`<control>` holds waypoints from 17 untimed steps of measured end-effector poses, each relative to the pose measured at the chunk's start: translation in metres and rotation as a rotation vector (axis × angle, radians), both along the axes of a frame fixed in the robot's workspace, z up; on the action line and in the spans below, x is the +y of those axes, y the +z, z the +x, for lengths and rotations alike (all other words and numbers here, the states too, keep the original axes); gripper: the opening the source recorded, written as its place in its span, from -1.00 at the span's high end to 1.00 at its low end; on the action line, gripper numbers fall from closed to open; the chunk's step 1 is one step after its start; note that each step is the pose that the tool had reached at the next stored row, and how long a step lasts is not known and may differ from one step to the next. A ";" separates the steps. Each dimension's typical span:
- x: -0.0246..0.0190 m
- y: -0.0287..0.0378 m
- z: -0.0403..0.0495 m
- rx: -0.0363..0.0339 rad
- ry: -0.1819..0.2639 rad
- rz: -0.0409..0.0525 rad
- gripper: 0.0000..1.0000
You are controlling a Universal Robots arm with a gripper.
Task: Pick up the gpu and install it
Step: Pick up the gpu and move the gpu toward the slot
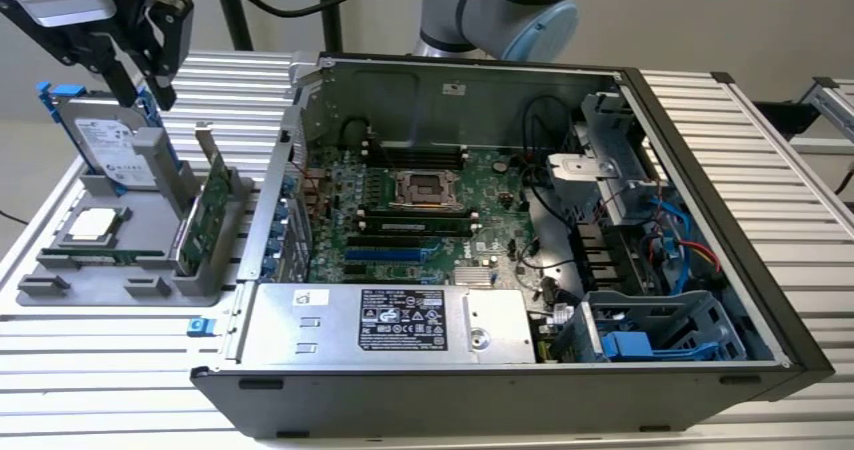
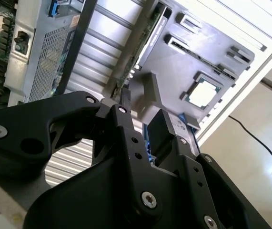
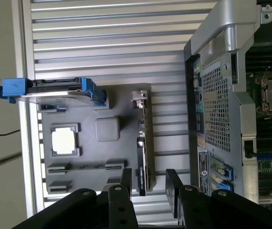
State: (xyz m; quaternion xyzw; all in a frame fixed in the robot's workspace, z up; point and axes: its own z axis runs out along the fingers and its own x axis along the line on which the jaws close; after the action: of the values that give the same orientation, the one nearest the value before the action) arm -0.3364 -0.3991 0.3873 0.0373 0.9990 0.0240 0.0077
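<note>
The gripper (image 1: 147, 95) hangs above the grey holder (image 1: 187, 288) with fingers wide apart and empty, while the gpu (image 1: 214, 215) stands on its thin edge in that holder's slot, likely so fingers can pinch both flat sides.

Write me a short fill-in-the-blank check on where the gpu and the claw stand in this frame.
1. The claw hangs above the grey holder; it is ___ and holds nothing.
2. The gpu stands on edge in that holder, on the exterior view's ___ of the computer case.
3. The hard drive in the same holder has a frame coloured ___.
Missing words: open; left; blue.
</note>
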 end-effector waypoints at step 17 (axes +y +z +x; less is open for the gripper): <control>0.0000 -0.0042 0.0003 0.0001 0.000 -0.0001 -1.00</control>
State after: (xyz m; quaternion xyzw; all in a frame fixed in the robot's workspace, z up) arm -0.3361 -0.3991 0.3831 0.0373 0.9990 0.0239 0.0076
